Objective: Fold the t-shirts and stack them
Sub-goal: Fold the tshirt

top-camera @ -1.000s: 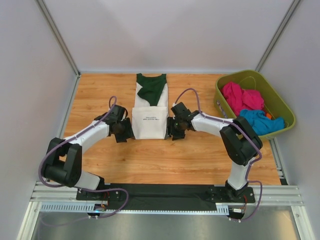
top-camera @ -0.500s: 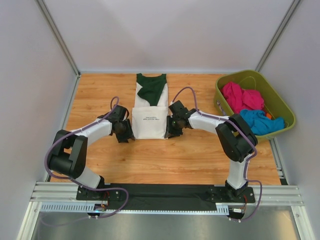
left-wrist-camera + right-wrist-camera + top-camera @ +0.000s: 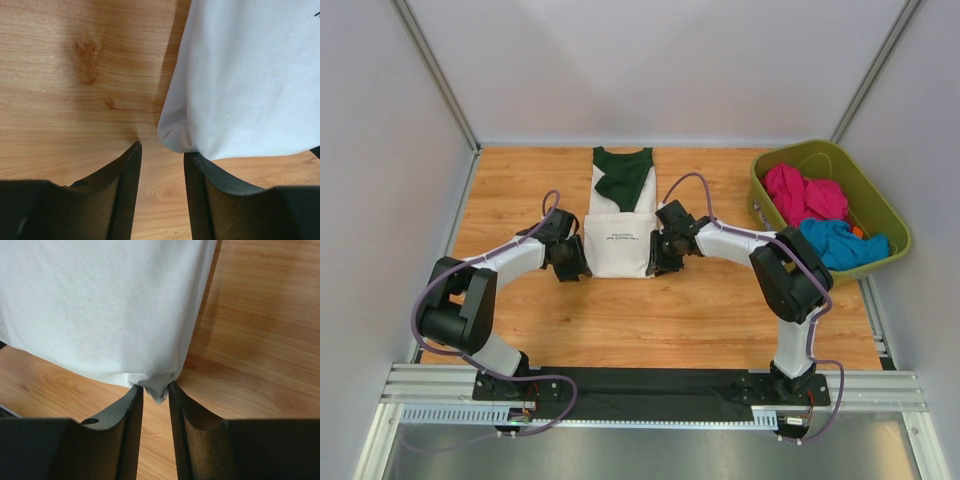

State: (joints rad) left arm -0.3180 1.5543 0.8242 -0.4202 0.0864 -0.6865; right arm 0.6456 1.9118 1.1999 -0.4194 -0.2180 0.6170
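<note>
Top camera looks down from the near edge over the worktop (image 3: 520,300); wrist cameras, close, share its white shirt (image 3: 618,245)

Rt wrist view. A corner of the white fabric t-shirt (image 3: 100,305) is seen bunched and pinched betw. the black fingers (image 3: 131,415) of the right gripper (image 3: 155,388), which are drawn nearly together. The cloth is spread across the upper left; the light wooden tabletop (image 3: 260,340) is exposed at rt and below, w/ a shadow cast along the shirt edge.

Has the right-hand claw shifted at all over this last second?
Yes: the right gripper slid slightly left, away from the green bin, toward the white shirt.
</note>
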